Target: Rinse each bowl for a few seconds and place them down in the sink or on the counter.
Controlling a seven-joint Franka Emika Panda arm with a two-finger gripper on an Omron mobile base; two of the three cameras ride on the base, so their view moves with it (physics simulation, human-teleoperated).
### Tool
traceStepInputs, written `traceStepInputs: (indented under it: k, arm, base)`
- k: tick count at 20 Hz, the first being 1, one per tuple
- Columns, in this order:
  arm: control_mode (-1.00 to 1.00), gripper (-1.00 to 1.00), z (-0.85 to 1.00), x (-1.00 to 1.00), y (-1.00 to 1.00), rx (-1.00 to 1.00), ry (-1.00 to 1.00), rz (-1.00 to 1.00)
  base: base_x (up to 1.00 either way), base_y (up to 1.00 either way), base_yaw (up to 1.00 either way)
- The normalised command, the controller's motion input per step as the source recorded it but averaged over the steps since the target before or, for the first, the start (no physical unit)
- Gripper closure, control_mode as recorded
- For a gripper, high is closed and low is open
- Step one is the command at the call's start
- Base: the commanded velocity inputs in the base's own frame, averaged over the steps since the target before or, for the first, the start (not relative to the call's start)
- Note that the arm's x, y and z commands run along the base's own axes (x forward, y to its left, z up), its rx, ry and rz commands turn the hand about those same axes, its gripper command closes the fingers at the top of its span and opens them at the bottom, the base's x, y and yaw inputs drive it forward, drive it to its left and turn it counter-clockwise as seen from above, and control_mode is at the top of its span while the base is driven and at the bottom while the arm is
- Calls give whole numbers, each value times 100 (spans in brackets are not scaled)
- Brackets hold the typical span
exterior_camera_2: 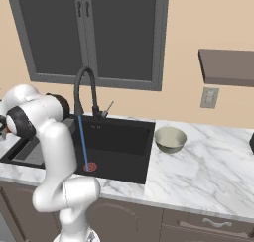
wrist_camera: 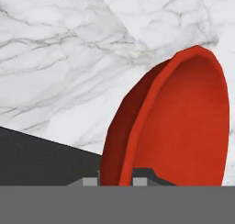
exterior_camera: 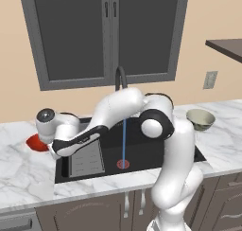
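Behind arm, red bowl (exterior_camera: 34, 143) half-hidden

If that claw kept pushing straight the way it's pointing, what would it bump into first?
The claw already straddles the red bowl's rim, so the bowl comes first. Beyond it lies the marble counter, though depth is hard to judge here.

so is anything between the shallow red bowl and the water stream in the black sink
Nothing visible blocks it. The gripper is closed on the rim of the shallow glossy red bowl at the sink's left edge; the grey draining tray and open black basin lie between it and the blue water stream.
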Motion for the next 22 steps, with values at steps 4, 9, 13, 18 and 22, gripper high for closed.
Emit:
traceStepInputs:
  k: [4,9,13,18,22]
  arm:
    - [-100,100,41,-23,-27,0,-5,-26]
    - [-100,100,37,-13,-32,0,-2,-29]
    - [-100,100,21,-25,-24,0,-1,-31]
    - [-100,100,6,-29,-34,0,0,-29]
    - [-100,100,0,-43,-31,0,-4,-27]
  base:
    - [0,0,0]
    - [0,0,0]
    - [0,0,0]
    - [0,0,0]
    - [0,0,0]
